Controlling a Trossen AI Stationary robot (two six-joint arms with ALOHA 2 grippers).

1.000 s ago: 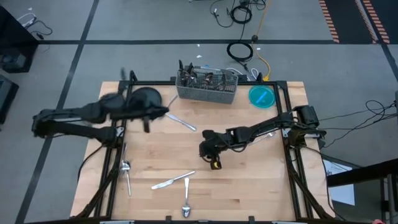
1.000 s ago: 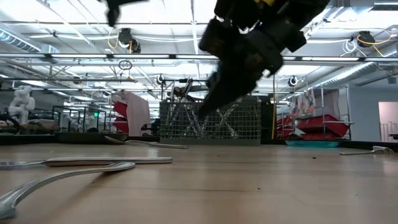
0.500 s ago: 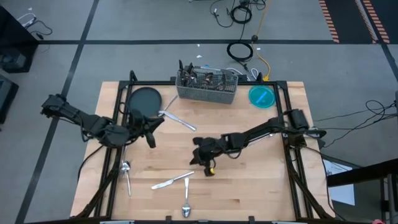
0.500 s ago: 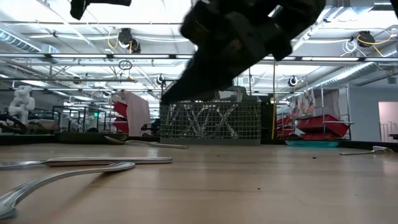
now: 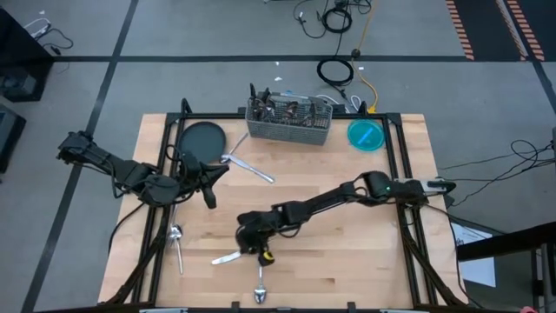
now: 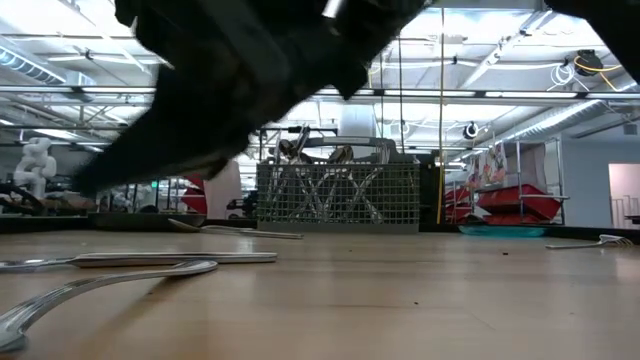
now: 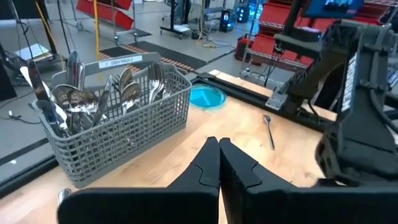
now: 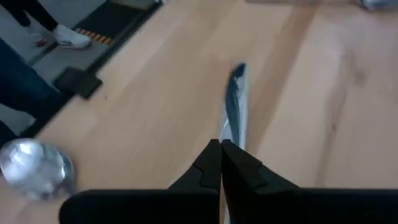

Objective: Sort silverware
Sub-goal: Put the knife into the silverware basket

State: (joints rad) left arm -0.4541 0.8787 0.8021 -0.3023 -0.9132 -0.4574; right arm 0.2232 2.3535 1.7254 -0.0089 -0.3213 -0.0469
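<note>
right gripper [image 5: 254,246] fingers pressed together, empty, over the knife [image 5: 228,256] at table's 6 o'clock | left gripper [image 5: 208,193] closed, holding nothing, at 9 o'clock beside dark plate [image 5: 201,139] | spoon [image 5: 260,287] at front edge | mesh caddy [image 5: 289,122] full of silverware [image 7: 93,93] at 12 o'clock

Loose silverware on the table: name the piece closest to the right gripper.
The knife lying at the near middle of the table, right beside the right gripper. The spoon nearer the table's edge, the left-edge piece and the one by the plate lie farther off.
</note>
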